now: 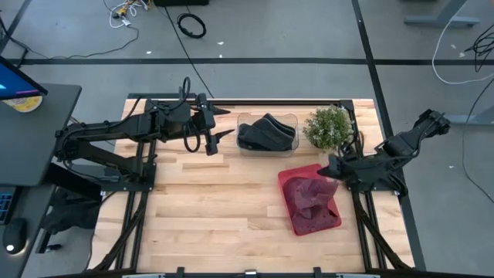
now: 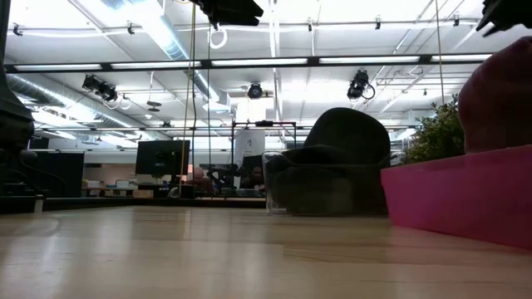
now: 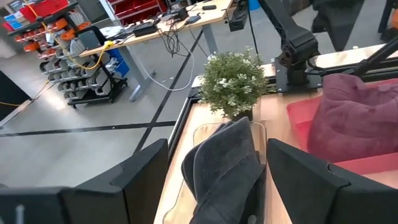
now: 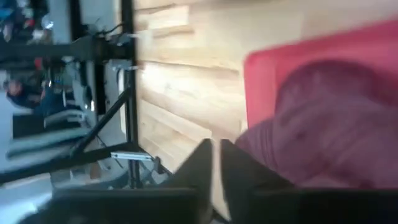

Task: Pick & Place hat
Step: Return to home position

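The left gripper [image 1: 224, 123] hangs over the far part of the table [image 1: 208, 208], just left of the transparent bin [image 1: 294, 133], with its fingers [image 3: 124, 183] spread wide and nothing between them. The black caps [image 1: 266, 131] lie heaped inside that bin, a short way right of the open fingertips and apart from them. In the left wrist view the caps sit straight ahead between the two fingers.

The right gripper [image 1: 330, 165] hovers at the far right corner of the red bin [image 1: 285, 188], its fingers [image 4: 199, 171] drawn close together and holding nothing. The red cap [image 1: 312, 194] lies crumpled in the red bin — just beside this gripper, on its near left side, not touching it. A small potted plant [image 1: 327, 127] stands just right of the transparent bin at the far edge.
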Available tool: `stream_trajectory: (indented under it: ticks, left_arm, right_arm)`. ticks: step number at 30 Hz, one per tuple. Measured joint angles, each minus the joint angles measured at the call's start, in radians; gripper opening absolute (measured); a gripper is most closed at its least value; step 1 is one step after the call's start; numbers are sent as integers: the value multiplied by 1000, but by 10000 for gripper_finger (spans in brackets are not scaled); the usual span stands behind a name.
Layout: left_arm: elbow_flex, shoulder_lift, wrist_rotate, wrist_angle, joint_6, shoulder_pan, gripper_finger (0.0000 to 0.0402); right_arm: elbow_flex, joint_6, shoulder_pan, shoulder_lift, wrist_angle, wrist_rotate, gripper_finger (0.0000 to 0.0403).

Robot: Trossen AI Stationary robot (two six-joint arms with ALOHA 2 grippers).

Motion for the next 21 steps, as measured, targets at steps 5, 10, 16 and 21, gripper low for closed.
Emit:
stream_trajectory:
  ticks: [5,10,16,21]
  left_arm:
    - [0,0,1,0,-47,0,277]
    - [0,0,137,5,-127,4,277]
    - [-10,0,443,103,-176,5,277]
    - [-110,0,475,364,-265,-12,277]
  right_arm:
    - [0,-241,-2,-55,0,15,17]
    - [0,-537,-5,-111,0,44,31]
    - [1,-726,-5,-183,-35,116,9]
    - [1,-768,-6,-250,-98,140,6]
